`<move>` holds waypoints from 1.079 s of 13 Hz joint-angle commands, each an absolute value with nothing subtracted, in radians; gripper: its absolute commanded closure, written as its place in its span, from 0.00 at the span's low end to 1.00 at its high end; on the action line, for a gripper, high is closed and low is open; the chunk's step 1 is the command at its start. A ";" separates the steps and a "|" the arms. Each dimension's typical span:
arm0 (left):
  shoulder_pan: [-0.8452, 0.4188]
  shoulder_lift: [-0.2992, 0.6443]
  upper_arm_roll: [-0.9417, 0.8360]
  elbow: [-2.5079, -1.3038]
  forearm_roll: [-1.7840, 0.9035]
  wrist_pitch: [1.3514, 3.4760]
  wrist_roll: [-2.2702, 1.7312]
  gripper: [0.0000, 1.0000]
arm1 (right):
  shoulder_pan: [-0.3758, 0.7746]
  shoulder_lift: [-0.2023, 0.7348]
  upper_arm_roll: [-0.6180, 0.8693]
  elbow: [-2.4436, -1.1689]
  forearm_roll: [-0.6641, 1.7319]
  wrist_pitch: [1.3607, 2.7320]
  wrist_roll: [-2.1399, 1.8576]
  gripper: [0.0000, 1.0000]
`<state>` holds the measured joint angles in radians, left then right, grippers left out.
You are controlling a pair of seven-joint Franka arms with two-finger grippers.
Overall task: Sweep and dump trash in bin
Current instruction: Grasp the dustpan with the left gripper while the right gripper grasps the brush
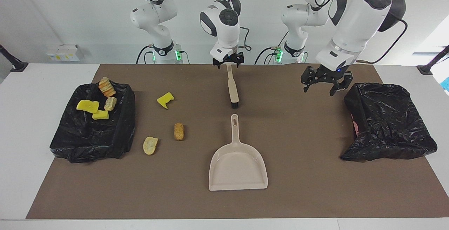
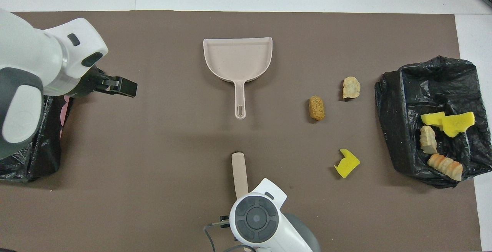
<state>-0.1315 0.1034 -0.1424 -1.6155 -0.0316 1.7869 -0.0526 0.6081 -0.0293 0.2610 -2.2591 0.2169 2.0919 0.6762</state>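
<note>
Three pieces of trash lie on the brown mat: a yellow sponge scrap [image 1: 165,100] [image 2: 347,162], a brown bread-like lump [image 1: 179,131] [image 2: 316,108] and a pale lump [image 1: 150,145] [image 2: 351,87]. Several more pieces rest in the black-lined bin [image 1: 115,142] [image 2: 392,129] at the right arm's end. The beige brush [image 1: 232,87] [image 2: 239,169] lies flat, with the beige dustpan [image 1: 238,166] [image 2: 238,59] farther from the robots. My right gripper [image 1: 228,61] hangs open over the brush handle's end, holding nothing. Beside the other bin [image 1: 386,124], my left gripper [image 1: 318,90] [image 2: 128,88] hovers open and empty over the mat.
The second black-lined bin [image 2: 38,159] sits at the left arm's end, partly covered by the left arm in the overhead view. The brown mat [image 1: 301,188] covers most of the white table. A small white box [image 1: 63,52] stands off the mat near the wall.
</note>
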 commanded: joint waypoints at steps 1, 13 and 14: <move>-0.236 0.178 -0.129 -1.614 -0.015 1.876 -0.174 0.00 | 0.660 -0.006 0.259 -2.322 0.239 2.196 0.719 0.00; -0.541 0.504 -0.123 -1.517 0.124 2.135 -0.644 0.00 | 0.661 -0.060 0.256 -2.355 0.241 2.187 0.750 0.42; -0.552 0.541 -0.123 -1.490 0.165 2.158 -0.717 0.00 | 0.661 -0.061 0.256 -2.355 0.241 2.186 0.750 0.49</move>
<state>-0.5106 0.4603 -0.1409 -1.5594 0.0992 2.1286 -0.6166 0.6723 -0.0317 0.2510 -2.3428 0.2170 2.1859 0.7262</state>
